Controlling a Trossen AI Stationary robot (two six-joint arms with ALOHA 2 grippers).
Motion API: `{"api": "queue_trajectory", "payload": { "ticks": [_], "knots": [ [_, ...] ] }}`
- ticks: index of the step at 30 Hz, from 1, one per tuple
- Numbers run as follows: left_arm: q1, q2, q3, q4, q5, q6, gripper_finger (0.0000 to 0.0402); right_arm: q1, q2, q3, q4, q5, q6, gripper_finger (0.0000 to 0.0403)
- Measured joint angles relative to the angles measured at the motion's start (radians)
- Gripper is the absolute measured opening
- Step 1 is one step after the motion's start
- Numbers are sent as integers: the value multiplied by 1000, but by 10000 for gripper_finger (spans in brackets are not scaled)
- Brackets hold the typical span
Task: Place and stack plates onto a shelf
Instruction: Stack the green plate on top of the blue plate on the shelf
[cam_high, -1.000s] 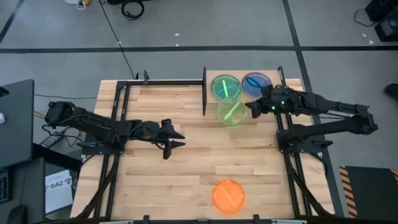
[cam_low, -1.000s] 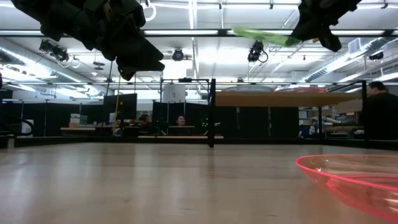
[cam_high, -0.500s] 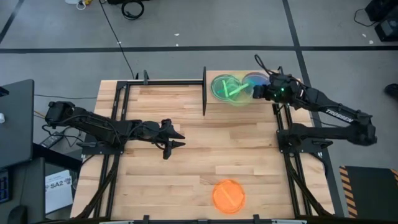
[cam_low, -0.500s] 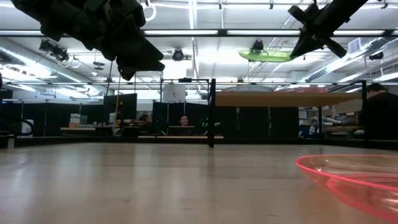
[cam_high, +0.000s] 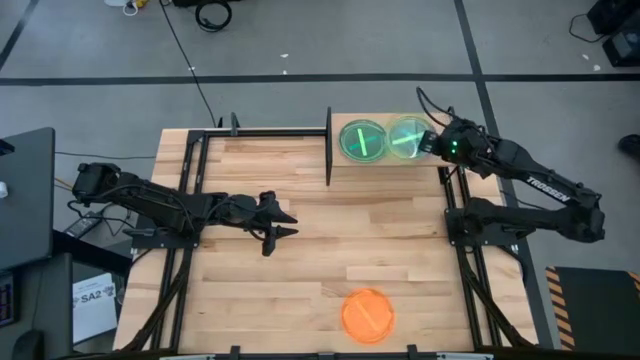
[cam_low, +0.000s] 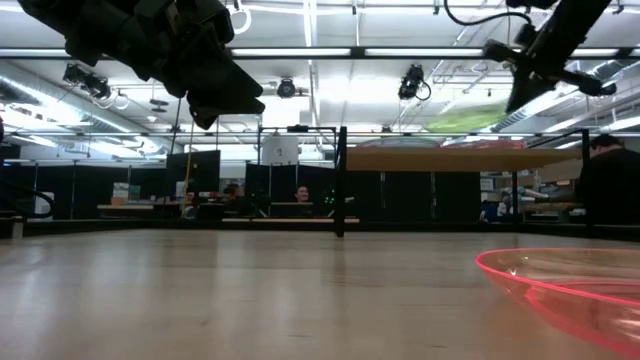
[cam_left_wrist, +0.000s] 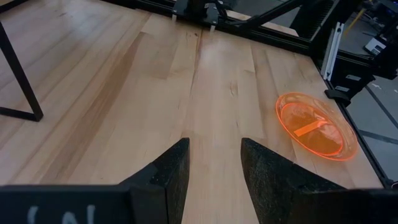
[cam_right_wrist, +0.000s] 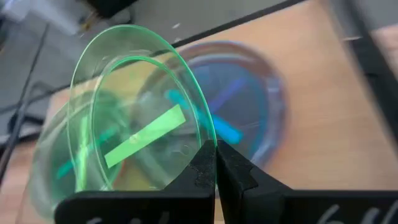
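Note:
The shelf (cam_high: 385, 120) stands at the table's far right. On it rest a green plate (cam_high: 362, 140) and a blue plate (cam_right_wrist: 249, 102). My right gripper (cam_high: 430, 143) is shut on a second green plate (cam_high: 407, 137), held tilted above the blue one. In the low view this plate (cam_low: 465, 120) floats above the shelf board (cam_low: 430, 158). An orange plate (cam_high: 368, 314) lies flat near the table's front edge. My left gripper (cam_high: 292, 224) hovers open over the table's middle left, empty. My right gripper pinches the green plate's rim (cam_right_wrist: 204, 138) between its two fingers, on the plate's right-hand side. The fingers come slanting down from the table's right. The plate is lifted clear and tilted, above the blue plate on the shelf.
A bare black metal frame (cam_high: 200, 135) stands on the table's far left, with an upright black post (cam_high: 328, 145) at the shelf's left end. The orange plate (cam_left_wrist: 314, 124) lies off to one side ahead of my left gripper (cam_left_wrist: 214, 168). A person (cam_low: 610, 180) shows beyond the table.
My right gripper has carried the green plate from over the table in front of the shelf toward the far edge and right, over the shelf and above the blue plate. The wrist has rolled and the plate's tilt has changed.

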Motion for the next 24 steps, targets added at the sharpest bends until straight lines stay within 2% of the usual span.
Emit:
{"api": "queue_trajectory", "payload": {
  "ticks": [10,17,24],
  "knots": [
    [0,0,0,0,0,0,151,-86,-56,0,8,5,31,7],
    [0,0,0,0,0,0,151,-130,-33,0,-70,-17,38,7],
    [0,0,0,0,0,0,151,-146,1,0,-46,-22,39,7]
  ]
}}
